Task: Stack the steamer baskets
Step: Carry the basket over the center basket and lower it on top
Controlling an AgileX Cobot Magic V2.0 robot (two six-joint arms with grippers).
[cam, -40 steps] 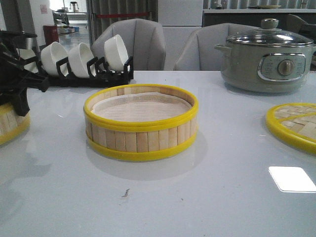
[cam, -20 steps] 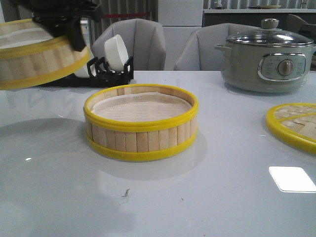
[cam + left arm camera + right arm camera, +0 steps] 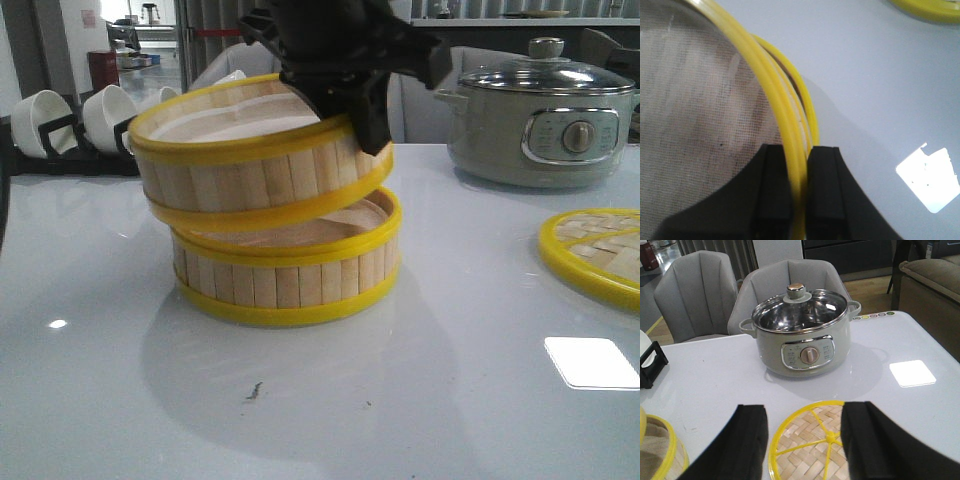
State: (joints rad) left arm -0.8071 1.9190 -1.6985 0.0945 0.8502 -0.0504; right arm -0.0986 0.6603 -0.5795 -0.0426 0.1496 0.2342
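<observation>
In the front view one steamer basket [image 3: 285,270] stands at the table's middle. A second steamer basket [image 3: 250,160] hangs tilted just above it, its low edge on or close to the lower rim. My left gripper [image 3: 372,125] is shut on the upper basket's right wall. The left wrist view shows its fingers [image 3: 776,175] pinching the yellow rim [image 3: 769,85], with the lower basket's rim [image 3: 809,107] just outside. The flat woven lid [image 3: 597,250] lies at the right. My right gripper [image 3: 807,440] hovers open over the lid [image 3: 810,450], holding nothing.
A grey electric pot [image 3: 545,120] with a glass lid stands at the back right, behind the woven lid. White bowls in a black rack [image 3: 80,125] sit at the back left. Grey chairs stand beyond the table's far edge.
The left gripper lifted the second basket from the table's far left and carried it up and rightward; it now hangs tilted over the middle basket.
</observation>
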